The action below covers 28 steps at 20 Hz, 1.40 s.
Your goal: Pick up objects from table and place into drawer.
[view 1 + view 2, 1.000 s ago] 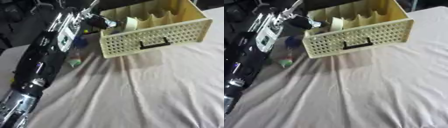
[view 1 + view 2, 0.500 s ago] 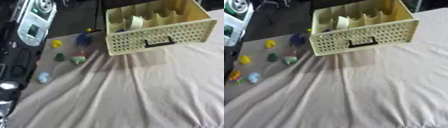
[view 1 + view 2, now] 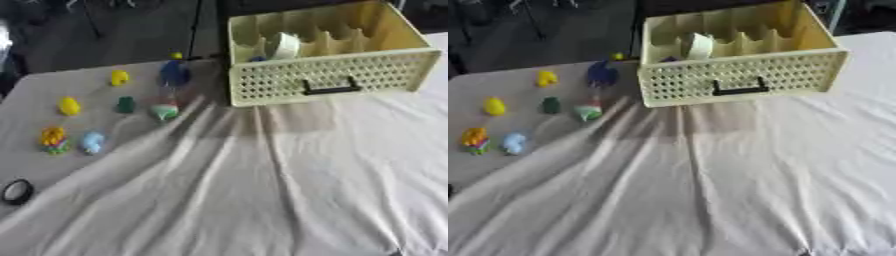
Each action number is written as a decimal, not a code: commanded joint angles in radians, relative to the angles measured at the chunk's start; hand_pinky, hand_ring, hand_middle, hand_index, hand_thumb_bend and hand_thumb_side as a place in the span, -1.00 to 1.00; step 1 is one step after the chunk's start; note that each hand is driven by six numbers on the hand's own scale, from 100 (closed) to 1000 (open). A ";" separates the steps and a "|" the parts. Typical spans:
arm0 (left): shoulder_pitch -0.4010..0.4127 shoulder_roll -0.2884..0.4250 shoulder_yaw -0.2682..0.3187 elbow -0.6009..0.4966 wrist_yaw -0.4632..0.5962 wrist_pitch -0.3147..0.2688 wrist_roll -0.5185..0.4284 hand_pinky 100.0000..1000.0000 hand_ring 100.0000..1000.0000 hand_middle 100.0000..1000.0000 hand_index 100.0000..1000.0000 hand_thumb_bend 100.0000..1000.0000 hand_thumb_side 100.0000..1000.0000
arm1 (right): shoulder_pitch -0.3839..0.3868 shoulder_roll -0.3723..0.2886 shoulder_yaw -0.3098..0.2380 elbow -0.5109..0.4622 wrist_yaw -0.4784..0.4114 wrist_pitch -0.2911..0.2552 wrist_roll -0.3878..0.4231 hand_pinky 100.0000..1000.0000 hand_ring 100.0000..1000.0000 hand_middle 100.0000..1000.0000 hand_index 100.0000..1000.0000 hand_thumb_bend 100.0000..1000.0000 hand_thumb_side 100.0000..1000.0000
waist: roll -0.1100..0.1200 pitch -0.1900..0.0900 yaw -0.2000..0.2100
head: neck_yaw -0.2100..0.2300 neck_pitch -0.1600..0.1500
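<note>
hands: none seen, state cannot be told | risk: small toys [image 3: 127, 104] could be knocked off table [image 3: 262, 200] | drawer [image 3: 328, 80] missed

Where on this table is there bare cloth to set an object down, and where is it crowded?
Free: the wide wrinkled cloth in front of the yellow drawer, toward the near edge. Crowded: the left side, where the small toys cluster, with a black ring nearer the corner.
</note>
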 commanded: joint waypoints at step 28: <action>0.405 -0.290 -0.024 -0.045 0.172 -0.105 -0.069 0.04 0.34 0.38 0.74 -0.78 1.00 | -0.152 -0.405 0.247 -0.021 0.111 0.143 1.102 -1.00 -0.89 -0.16 0.46 -1.00 0.02 | -0.089 0.002 0.072 | -0.061 -0.072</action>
